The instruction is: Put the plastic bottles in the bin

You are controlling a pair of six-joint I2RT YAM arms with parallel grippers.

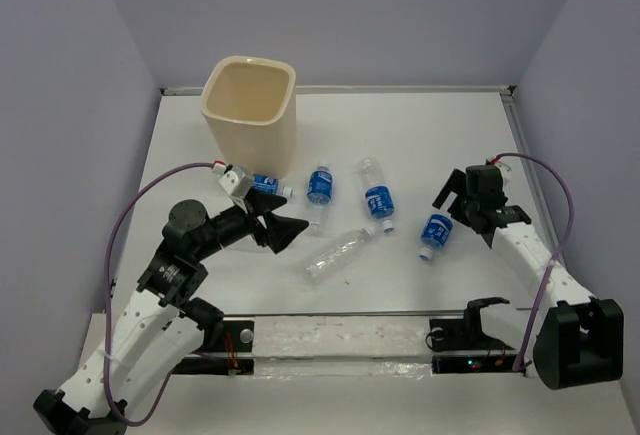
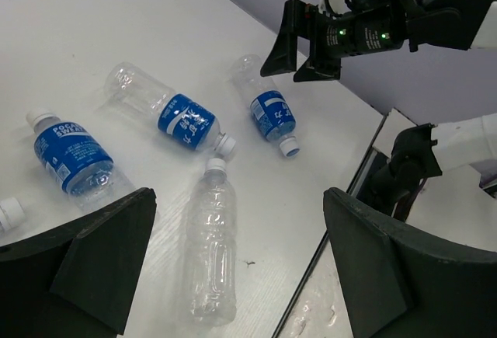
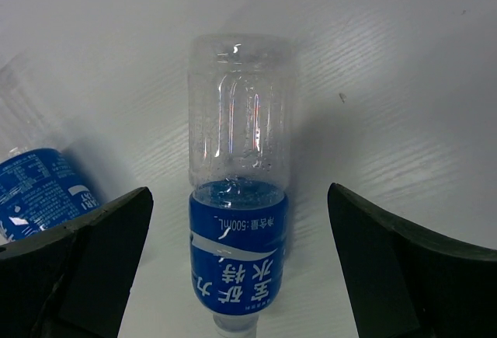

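Several plastic bottles lie on the white table in front of the cream bin point(image 1: 250, 110). The unlabelled bottle point(image 1: 338, 253) point(image 2: 210, 249) lies just right of my open left gripper point(image 1: 275, 220) point(image 2: 241, 276), nearer its left finger in the left wrist view and untouched. Blue-labelled bottles lie at mid-table point(image 1: 319, 187) point(image 1: 376, 195), and another point(image 1: 266, 186) is partly hidden behind my left wrist. My right gripper point(image 1: 452, 210) point(image 3: 241, 276) is open above the rightmost blue-labelled bottle point(image 1: 436, 233) point(image 3: 239, 221), which lies between its fingers, apart from both, cap toward the wrist.
A clear strip point(image 1: 340, 340) runs along the table's near edge between the arm bases. Purple walls close in the table on three sides. A second labelled bottle point(image 3: 35, 190) shows at the left of the right wrist view.
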